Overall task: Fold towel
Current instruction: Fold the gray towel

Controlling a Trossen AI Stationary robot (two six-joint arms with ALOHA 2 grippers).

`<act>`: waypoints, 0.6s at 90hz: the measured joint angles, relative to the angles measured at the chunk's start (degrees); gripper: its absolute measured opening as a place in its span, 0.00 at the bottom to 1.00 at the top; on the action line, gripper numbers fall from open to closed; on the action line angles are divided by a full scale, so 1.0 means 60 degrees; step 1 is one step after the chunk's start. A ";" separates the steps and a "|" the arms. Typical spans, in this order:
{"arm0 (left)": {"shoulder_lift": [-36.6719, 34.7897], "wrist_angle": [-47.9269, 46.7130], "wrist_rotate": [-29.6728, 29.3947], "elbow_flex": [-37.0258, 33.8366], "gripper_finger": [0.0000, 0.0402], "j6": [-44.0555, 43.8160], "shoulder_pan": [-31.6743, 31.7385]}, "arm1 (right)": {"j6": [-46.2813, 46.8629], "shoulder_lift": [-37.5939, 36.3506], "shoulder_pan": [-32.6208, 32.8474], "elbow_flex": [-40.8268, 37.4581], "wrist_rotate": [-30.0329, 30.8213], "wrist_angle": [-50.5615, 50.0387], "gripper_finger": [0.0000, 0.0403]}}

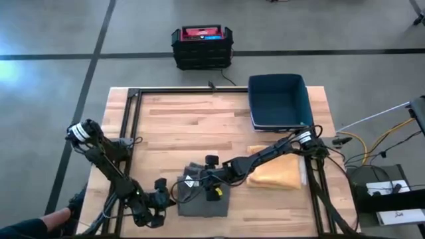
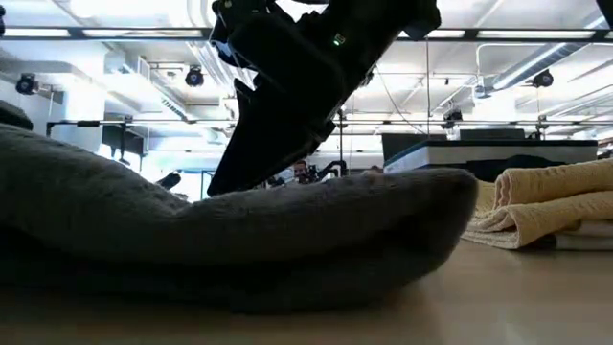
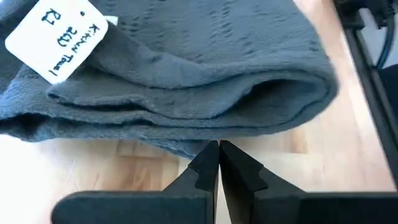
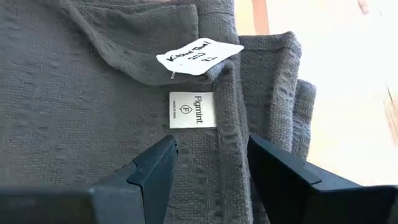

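A dark grey towel [image 1: 204,198] lies folded in several layers near the table's front edge, with a white handwritten tag [image 4: 199,56] and a sewn label [image 4: 193,110] on top. My right gripper [image 4: 211,163] is open just over the towel's far part, fingers pointing down at it beside the label. My left gripper [image 3: 218,155] is shut, low at the towel's left side, its tips at the rounded folded edge [image 3: 205,127]. In the low view the towel [image 2: 239,240] fills the foreground with the right gripper [image 2: 287,96] above it. My left gripper's shut fingertips [image 3: 211,149] come level from the table's left at the towel's folded edge; whether they touch it I cannot tell. My right gripper's open fingers [image 4: 152,165] stand just over the towel's top layer; whether they touch it I cannot tell.
A folded yellow towel [image 1: 275,174] lies right of the grey one, under the right arm. A dark blue bin [image 1: 279,101] stands at the table's far right. A black and red case [image 1: 202,45] sits on the floor beyond the table. Bare wood lies far left.
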 joint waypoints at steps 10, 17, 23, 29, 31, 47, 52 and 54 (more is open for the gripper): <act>0.0113 0.0004 -0.0003 -0.0004 0.00 -0.0015 0.0018 | -0.0003 0.0000 0.0000 0.0000 -0.0002 -0.0007 0.46; 0.0262 0.0042 -0.0066 -0.0007 0.00 -0.0024 0.0018 | 0.0001 0.0000 0.0004 0.0000 -0.0002 -0.0005 0.46; 0.0445 0.0040 -0.0325 -0.0019 0.00 -0.0025 0.0020 | 0.0016 0.0000 0.0004 0.0000 0.0000 -0.0007 0.46; 0.0663 0.0154 -0.0709 -0.0019 0.00 -0.0032 0.0038 | 0.0019 0.0004 0.0004 0.0000 0.0000 -0.0004 0.46; 0.0732 0.0183 -0.0767 -0.0019 0.00 -0.0029 0.0051 | 0.0018 0.0004 0.0004 0.0000 0.0000 -0.0003 0.46; 0.1239 0.0231 -0.0885 -0.0019 0.00 -0.0485 0.0101 | 0.0005 0.0004 0.0004 0.0000 0.0000 -0.0004 0.46; 0.1367 0.0264 -0.0950 -0.0015 0.00 -0.0637 0.0099 | 0.0001 0.0004 0.0004 0.0000 -0.0001 -0.0007 0.46; 0.1414 0.0287 -0.0971 -0.0015 0.00 -0.0688 0.0099 | 0.0001 0.0004 0.0004 0.0000 -0.0004 -0.0007 0.46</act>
